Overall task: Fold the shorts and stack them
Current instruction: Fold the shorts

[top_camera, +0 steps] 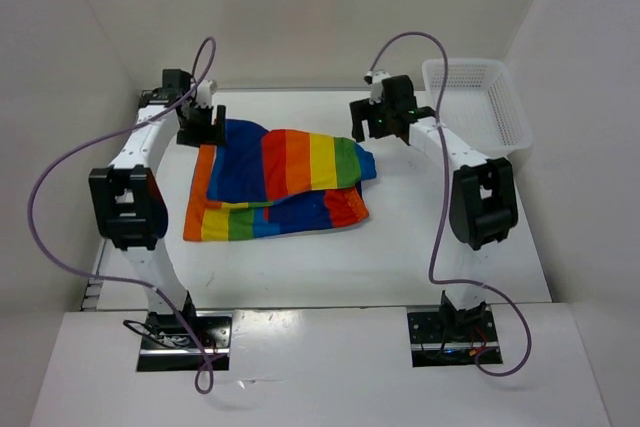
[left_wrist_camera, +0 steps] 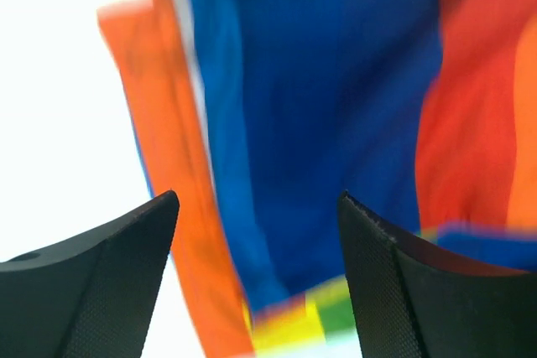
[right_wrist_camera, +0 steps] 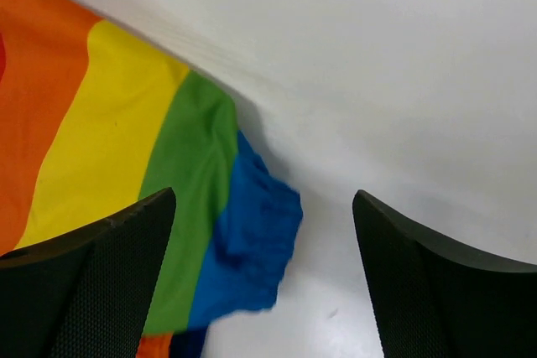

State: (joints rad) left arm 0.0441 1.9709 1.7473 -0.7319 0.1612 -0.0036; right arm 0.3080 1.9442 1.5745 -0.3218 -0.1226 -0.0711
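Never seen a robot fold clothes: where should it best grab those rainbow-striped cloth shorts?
Probably the rumpled blue corner at the right end of the rainbow-striped cloth shorts, from above: it juts onto the white table, beneath the open right gripper.

The white bench (top_camera: 300, 267) carries two items. The rainbow-striped shorts (top_camera: 280, 182) lie partly folded, left of centre, flat on the surface. A white mesh basket (top_camera: 475, 107) sits at the far right corner, apparently slightly overhanging the edge.

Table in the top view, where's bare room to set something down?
Bare table runs in front of the shorts, toward the near edge, and between the shorts and the right arm. Crowded: far left under the left fingers, far right by the basket.
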